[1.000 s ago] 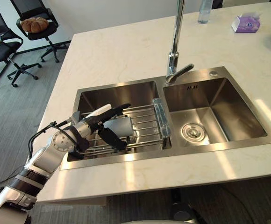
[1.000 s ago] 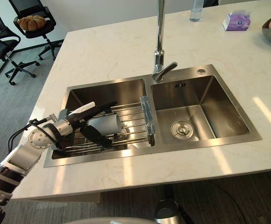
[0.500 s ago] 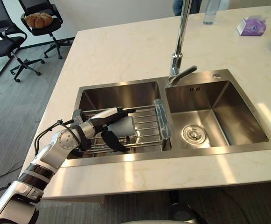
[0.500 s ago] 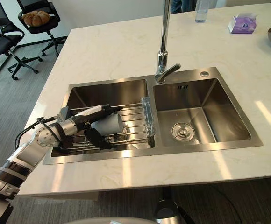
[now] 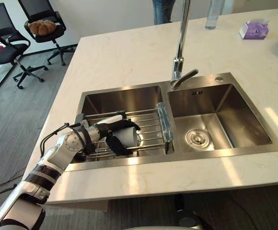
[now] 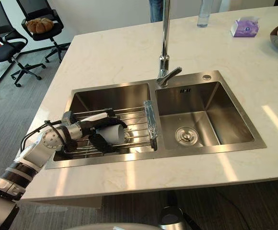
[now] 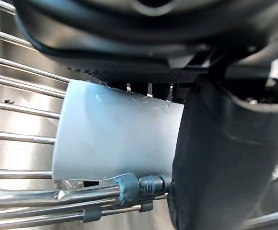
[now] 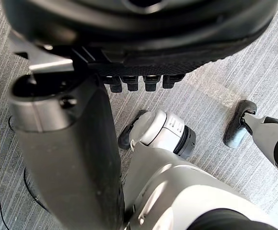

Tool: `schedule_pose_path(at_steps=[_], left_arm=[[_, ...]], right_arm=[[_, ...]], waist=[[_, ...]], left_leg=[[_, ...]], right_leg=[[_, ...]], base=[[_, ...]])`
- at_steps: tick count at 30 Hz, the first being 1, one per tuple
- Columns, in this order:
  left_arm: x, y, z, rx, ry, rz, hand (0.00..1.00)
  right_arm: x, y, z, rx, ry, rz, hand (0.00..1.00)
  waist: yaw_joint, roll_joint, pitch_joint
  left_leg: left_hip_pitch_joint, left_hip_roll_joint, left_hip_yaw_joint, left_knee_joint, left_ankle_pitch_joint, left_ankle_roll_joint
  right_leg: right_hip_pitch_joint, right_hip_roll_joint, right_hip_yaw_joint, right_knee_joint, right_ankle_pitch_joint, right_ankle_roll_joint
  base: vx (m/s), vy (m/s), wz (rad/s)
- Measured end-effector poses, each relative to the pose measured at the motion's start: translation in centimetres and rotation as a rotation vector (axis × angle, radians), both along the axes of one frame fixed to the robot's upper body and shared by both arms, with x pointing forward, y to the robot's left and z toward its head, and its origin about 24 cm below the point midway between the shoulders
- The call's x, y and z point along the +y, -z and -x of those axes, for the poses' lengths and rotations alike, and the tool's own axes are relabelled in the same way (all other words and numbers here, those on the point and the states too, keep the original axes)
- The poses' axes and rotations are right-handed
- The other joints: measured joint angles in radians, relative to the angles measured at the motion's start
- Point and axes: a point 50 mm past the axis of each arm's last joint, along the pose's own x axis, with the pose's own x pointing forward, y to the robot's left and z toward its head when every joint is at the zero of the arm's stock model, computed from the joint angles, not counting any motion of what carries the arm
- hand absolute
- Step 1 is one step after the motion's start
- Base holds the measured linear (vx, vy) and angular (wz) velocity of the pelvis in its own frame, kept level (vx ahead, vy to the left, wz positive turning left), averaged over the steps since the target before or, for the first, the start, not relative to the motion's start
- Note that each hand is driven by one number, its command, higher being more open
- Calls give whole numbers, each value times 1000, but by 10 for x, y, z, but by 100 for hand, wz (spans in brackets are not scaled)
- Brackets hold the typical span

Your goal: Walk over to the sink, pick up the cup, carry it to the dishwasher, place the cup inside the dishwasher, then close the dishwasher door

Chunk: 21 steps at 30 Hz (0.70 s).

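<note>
No text, number or sign can be read. The purple box [image 5: 253, 30] at the far right of the counter [image 5: 129, 52] carries print too small to make out. Any label on the clear bottle [image 5: 214, 13] to its left is too small to tell.

Left hand [image 5: 105, 134] curled round white cup [image 5: 128, 136] lying sideways on wire rack [image 5: 151, 128] in sink [image 5: 124, 98] left basin; tap [image 5: 179, 52] behind

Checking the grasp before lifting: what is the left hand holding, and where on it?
The left hand grips the white cup round its side wall.
</note>
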Motion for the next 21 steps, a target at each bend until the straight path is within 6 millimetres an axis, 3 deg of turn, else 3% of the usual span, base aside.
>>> schedule_pose_path(at_steps=[13,21], left_arm=[[7,-16,-15,255,-29,71,0],[9,-15,-12,477,-63,187,0]], right_arm=[[-1,-1,-4,-14,-22,-1,100],[-4,-2,-6,-23,-33,-2,100]], waist=[[-21,21,-9],[-30,21,-1]], left_leg=[[0,7,10,0,0,3],[3,14,-18,1,0,3]], right_leg=[[-6,8,4,0,3,-1],[18,5,-29,0,-11,2]], base=[[1,-3,-2],[-6,-8,12]])
